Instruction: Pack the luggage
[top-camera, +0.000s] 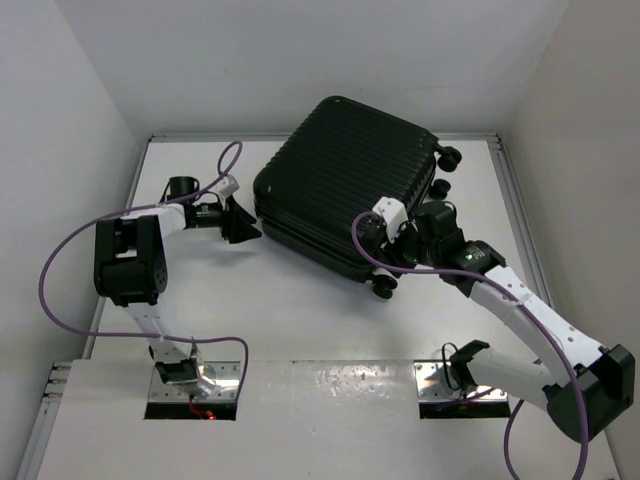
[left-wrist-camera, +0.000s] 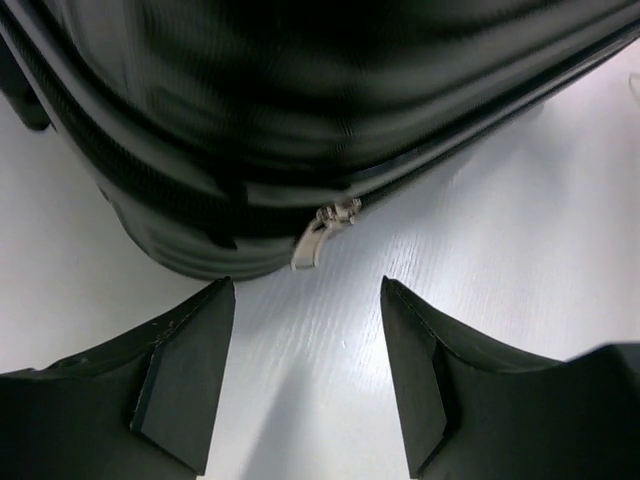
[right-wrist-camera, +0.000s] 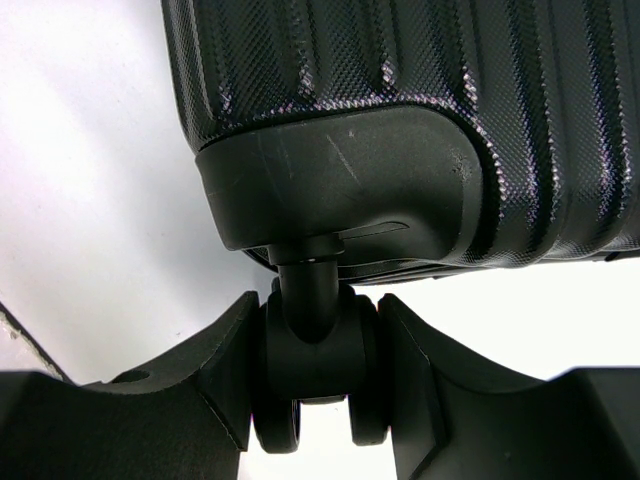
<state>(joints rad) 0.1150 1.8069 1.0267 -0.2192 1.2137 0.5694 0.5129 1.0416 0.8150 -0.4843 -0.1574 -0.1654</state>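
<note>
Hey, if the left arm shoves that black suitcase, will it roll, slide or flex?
Likely stiff: the luggage has a ribbed hard shell. Lying flat, it would probably slide, not roll. It may pivot, since the right gripper clamps one wheel.

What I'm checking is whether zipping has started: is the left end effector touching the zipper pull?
Apart. The left wrist view shows bare table between the zipper pull and both fingers of the open left end effector.

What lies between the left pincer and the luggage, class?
Only bare white table, as the left wrist view shows. The silver zipper pull on the luggage hangs toward the open left pincer, not touching it.
</note>
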